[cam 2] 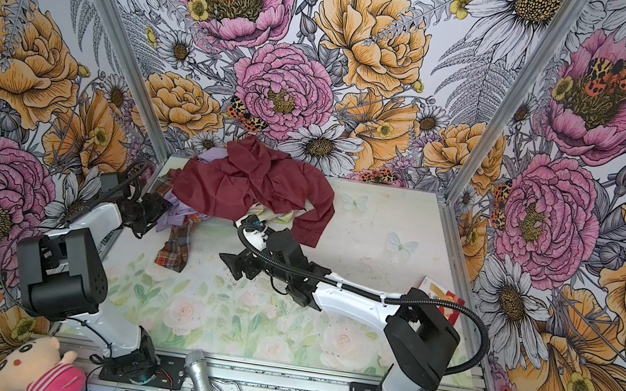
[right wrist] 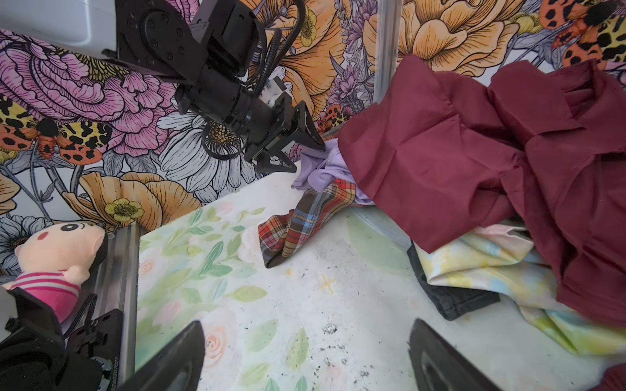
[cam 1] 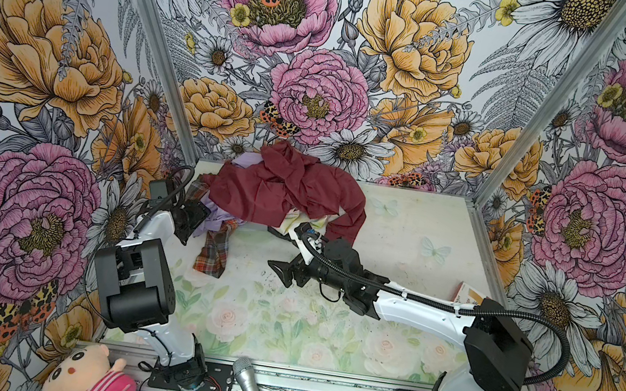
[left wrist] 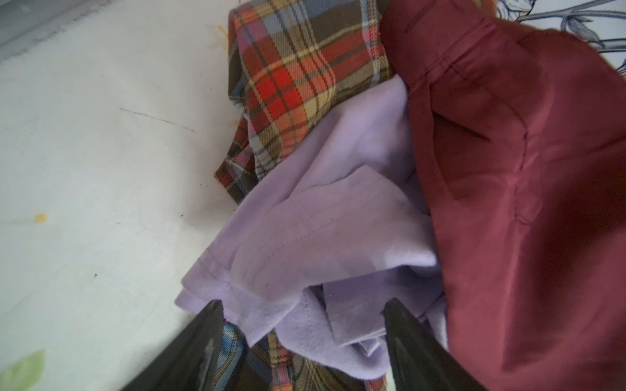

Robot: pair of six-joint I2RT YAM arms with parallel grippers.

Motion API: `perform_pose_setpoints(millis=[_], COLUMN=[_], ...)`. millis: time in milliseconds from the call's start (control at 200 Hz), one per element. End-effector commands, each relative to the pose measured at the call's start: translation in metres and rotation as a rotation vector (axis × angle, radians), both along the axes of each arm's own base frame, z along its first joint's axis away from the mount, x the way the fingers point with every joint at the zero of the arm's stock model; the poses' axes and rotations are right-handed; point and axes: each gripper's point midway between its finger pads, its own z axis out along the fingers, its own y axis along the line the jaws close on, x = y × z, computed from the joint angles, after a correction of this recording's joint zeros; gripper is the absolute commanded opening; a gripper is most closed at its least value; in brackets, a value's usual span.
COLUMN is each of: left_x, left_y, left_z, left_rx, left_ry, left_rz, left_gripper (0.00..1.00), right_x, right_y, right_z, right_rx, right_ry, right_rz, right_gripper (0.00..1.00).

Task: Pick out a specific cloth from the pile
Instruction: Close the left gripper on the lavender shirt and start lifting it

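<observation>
Lying heaped at the far left of the table (cam 1: 402,235), the pile (cam 1: 260,201) carries the maroon shirt (cam 1: 292,185) on top; the plaid cloth (cam 1: 214,253) trails from its near left side onto the table; a yellow-floral cloth (right wrist: 491,257) and a dark piece (right wrist: 454,298) poke out under the shirt's near edge. The cloth (left wrist: 321,237), pale lavender, sits wedged between plaid and maroon at the pile's left edge, partly covered by the shirt; the left gripper (left wrist: 305,304) is spread wide, jaws either side of the cloth's hem, not pinching it. The right gripper (right wrist: 306,325) hovers wide open over bare table, near the pile; a plush doll (cam 1: 87,373) and a microphone (cam 1: 250,380) lie at the near rail.
</observation>
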Motion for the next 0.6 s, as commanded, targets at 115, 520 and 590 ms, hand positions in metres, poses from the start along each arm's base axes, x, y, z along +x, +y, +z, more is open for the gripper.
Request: perform_pose_setpoints(millis=[115, 520, 590], left_x=[0.021, 0.033, 0.034], left_y=[-0.004, -0.003, -0.004], left_z=[-0.010, 0.001, 0.010], left_rx=[0.017, 0.064, 0.068], left_ry=[-0.032, -0.123, -0.145], left_rz=[-0.011, 0.027, 0.023], left_gripper=[0.66, 0.00, 0.00], right_x=[-0.002, 0.000, 0.000], right_y=[-0.006, -0.031, -0.037], right_z=[0.003, -0.017, -0.020], right_rx=[-0.001, -0.070, -0.084], right_ry=[0.002, -0.007, -0.010], right_rz=[-0.033, -0.115, -0.127], right_gripper=[0.95, 0.95, 0.95])
